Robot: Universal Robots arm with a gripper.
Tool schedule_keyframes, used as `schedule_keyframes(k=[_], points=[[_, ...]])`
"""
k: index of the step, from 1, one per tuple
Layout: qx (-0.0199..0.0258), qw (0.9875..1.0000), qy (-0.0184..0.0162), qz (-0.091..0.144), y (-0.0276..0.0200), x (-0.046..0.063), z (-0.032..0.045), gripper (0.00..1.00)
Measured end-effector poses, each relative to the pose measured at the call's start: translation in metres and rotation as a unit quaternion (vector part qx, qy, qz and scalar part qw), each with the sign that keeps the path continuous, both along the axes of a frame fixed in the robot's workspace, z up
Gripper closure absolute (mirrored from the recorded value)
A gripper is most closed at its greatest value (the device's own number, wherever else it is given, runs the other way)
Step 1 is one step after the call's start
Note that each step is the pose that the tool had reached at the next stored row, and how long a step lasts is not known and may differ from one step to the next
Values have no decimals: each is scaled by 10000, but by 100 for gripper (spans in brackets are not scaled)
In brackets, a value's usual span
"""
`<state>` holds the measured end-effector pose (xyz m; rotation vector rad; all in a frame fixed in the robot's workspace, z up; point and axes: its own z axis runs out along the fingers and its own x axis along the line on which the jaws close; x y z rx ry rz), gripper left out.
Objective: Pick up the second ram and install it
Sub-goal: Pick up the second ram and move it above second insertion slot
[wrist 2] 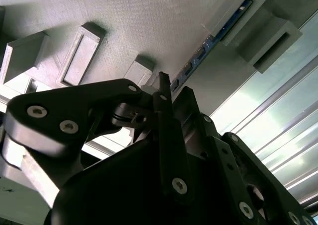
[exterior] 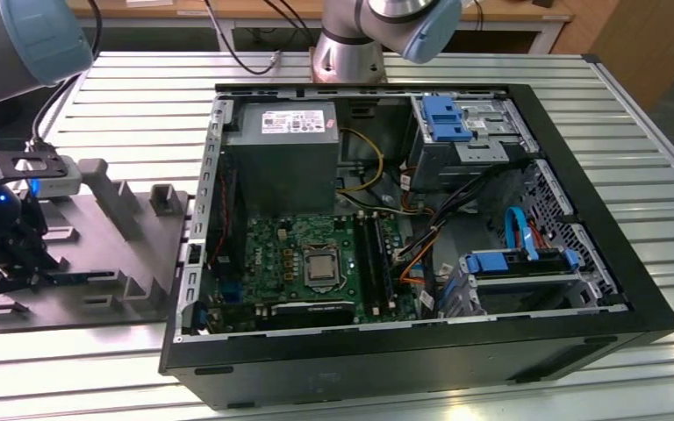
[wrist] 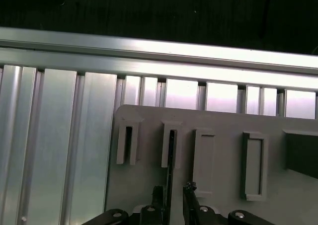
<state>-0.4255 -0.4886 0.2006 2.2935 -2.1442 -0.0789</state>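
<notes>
Exterior view: gripper (exterior: pixel 7 272) low over grey fixture (exterior: pixel 138 254) at the exterior view's left, beside open PC case (exterior: pixel 431 360); ram (exterior: pixel 80 279) sits on edge in a fixture slot right at the gripper. Second wrist view: ram (wrist 2: pixel 218 31) in its slot, near end running in between the fingers (wrist 2: pixel 166 115). First wrist view: ram (wrist: pixel 170 155) edge-on, jaws only narrowly open, one finger each side; can't tell if they touch, nothing lifted.

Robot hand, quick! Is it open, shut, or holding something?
Hand: open, straddling the thin blue-green circuit-board ram stick that stands in the grey slotted tray, not clamped on it.
</notes>
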Motion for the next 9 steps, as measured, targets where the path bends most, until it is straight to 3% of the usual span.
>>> schedule_keyframes(k=[2,3,9], points=[[0,10000,0,2,0,0,0,71],[0,10000,0,3,0,0,0,78],[1,10000,-1,5,-17,-1,-1,78]])
